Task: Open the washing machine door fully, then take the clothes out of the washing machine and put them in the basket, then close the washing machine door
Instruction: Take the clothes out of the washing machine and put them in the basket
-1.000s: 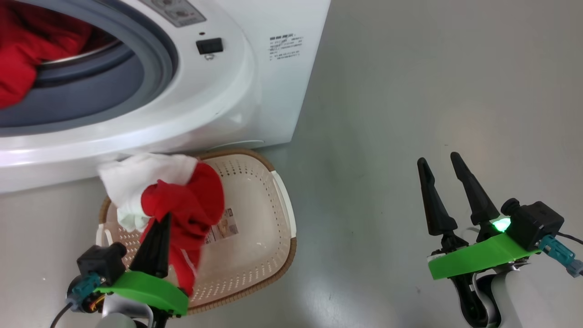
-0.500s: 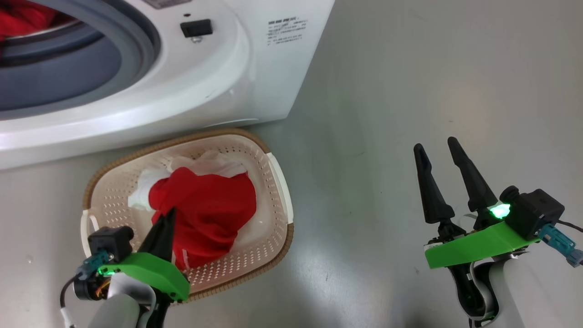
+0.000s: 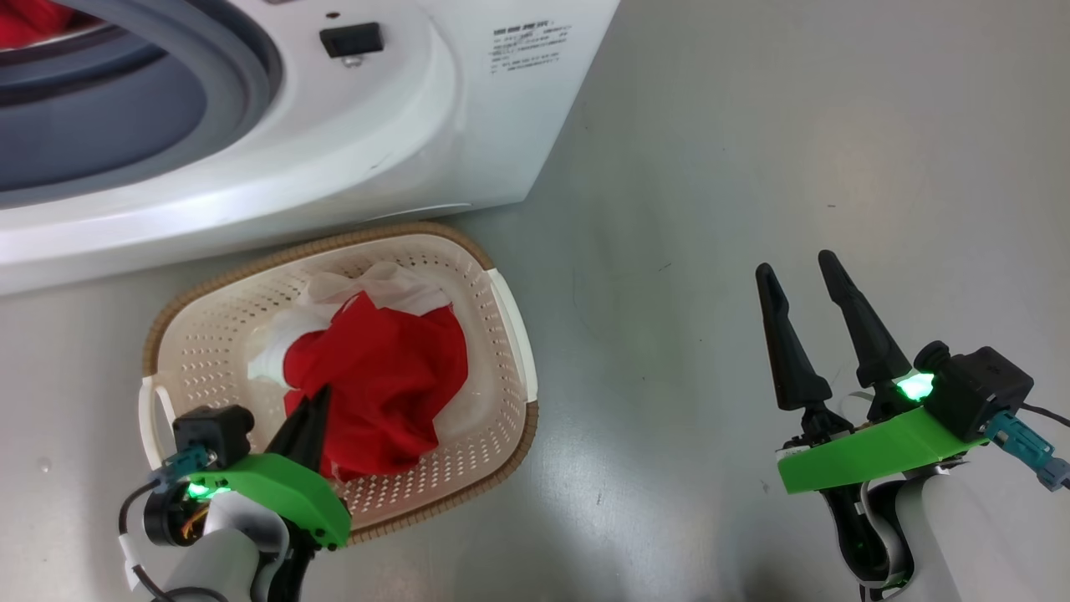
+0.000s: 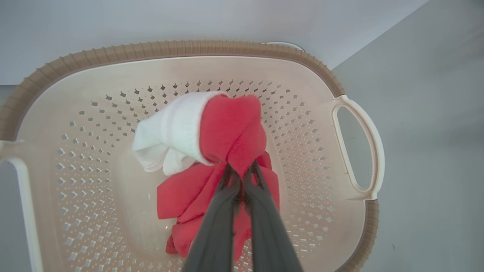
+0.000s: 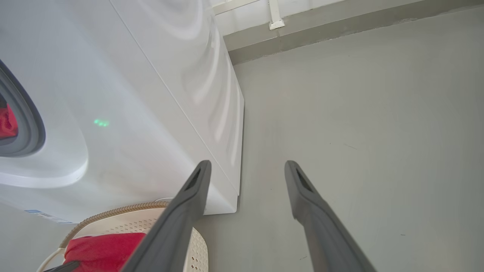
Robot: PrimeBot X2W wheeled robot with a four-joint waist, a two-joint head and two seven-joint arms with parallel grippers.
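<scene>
My left gripper is clamped tight on a fold of the red clothes. Its two dark fingers are pressed together with the cloth pinched between the tips. The left wrist view confirms it: the tips meet on a red bunch, and a white cuff bulges out just beside them.

That bundle sits inside the basket, roughly in the middle. The red part lies on the perforated bottom, and the white trim is on the side towards the washing machine. The basket stands on the grey floor just in front of the machine's lower front edge (I can't tell whether the brown rim actually touches the white panel).

My right gripper holds nothing. Its fingers are spread wide, with bare floor showing between them, and it hangs over the floor well apart from the basket, off to the right of the machine's corner.

At the top left of the head view, a little more red cloth shows inside the machine, behind the grey rubber ring. The right wrist view catches the same scrap of red at its left edge.
</scene>
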